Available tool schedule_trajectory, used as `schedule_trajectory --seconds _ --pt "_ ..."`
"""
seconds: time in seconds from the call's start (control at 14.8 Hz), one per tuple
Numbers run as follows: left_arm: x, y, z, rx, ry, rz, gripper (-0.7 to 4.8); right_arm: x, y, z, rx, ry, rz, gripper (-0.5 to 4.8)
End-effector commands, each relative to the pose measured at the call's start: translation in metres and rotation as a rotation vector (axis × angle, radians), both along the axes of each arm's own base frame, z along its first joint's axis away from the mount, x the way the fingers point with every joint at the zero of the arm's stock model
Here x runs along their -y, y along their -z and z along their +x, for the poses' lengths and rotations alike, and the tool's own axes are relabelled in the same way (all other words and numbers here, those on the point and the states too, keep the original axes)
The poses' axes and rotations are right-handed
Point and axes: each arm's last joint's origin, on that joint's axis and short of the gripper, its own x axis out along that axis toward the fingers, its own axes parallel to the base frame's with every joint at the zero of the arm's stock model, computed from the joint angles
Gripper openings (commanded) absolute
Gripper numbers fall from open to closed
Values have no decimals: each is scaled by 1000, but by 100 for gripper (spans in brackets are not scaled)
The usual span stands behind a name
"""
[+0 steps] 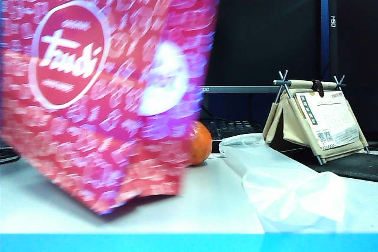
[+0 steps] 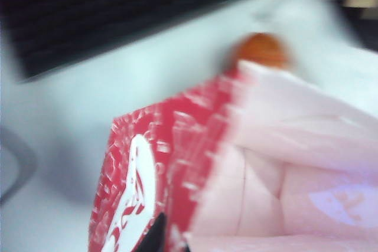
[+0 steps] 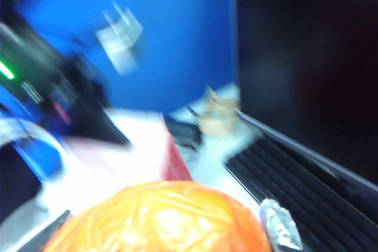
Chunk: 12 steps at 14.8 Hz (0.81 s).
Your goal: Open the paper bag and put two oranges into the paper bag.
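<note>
While the paper bag (image 1: 100,87) stands lifted and tilted at the left of the white table (image 1: 207,199), one orange (image 1: 199,143) rests on the table just behind its lower corner. Left gripper (image 2: 156,237) is clamped on the bag's rim, the mouth gaping. Right gripper (image 3: 159,228) holds the second orange (image 3: 159,216) between spread jaws. A translucent plastic bag (image 1: 283,187) lies to the right.

Black fingertip (image 2: 155,234) on left; right gripper fingertip (image 3: 280,223) foil-wrapped, silvery
</note>
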Motion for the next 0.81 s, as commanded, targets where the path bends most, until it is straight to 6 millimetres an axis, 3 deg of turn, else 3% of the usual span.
schedule_trajectory --seconds 0.07,0.34,0.54,0.81 --pt "22 0 -3 10 92 -18 -5 -1 -12 -4 -26 -98 60 -6" --pt "51 14 3 -35 179 0 -5 -17 -13 -13 -69 -176 80 -6" --pt "58 20 8 -56 198 0 -6 -24 -12 -18 -74 -203 79 -6" --pt "62 19 7 -59 239 -52 -6 -50 -3 -23 -115 -274 73 -6"
